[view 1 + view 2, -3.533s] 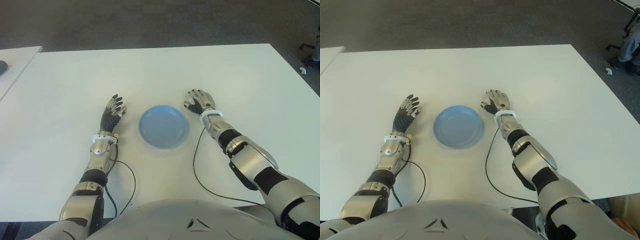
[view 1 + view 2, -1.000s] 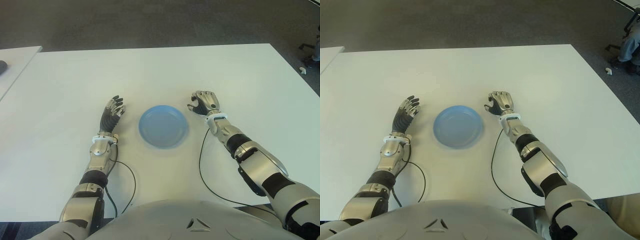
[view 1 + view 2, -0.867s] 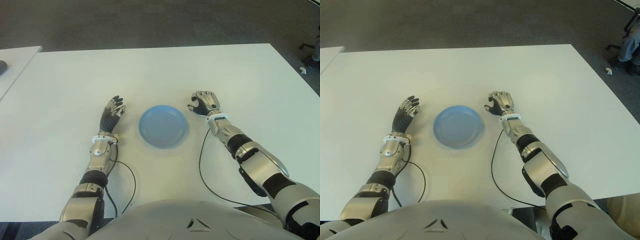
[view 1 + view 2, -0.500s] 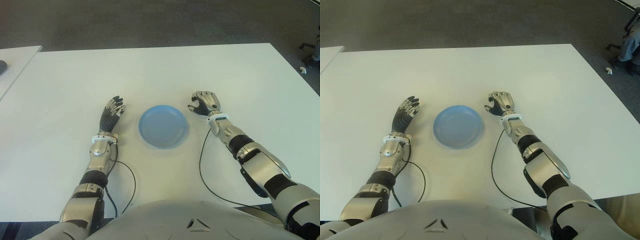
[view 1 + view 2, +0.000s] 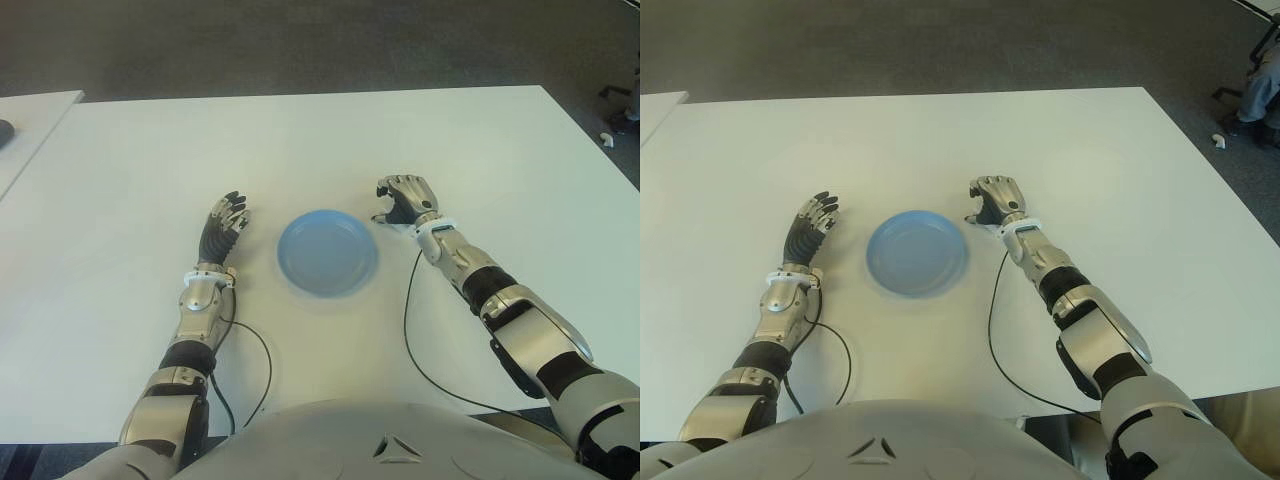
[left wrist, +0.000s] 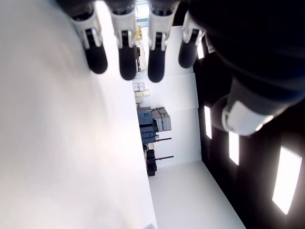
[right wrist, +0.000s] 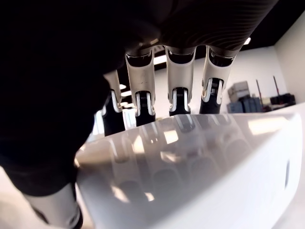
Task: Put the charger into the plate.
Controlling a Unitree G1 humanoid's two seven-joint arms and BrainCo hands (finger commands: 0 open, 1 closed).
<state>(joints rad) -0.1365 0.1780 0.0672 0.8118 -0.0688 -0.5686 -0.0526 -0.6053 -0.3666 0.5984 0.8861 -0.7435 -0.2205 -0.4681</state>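
Left robot hand (image 5: 222,226) lay idle left of the blue plate (image 5: 327,252), fingers extended, holding nothing. Right robot hand (image 5: 402,199), just right of the plate over the tabletop (image 5: 300,140), curled around the white charger (image 7: 200,176). Risk: glossy casing slipping from the shallow fingertip hold.

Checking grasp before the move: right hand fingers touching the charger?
Touching. The right wrist view shows the fingers curled over the white charger, tips hidden behind its far edge. The plate is empty.
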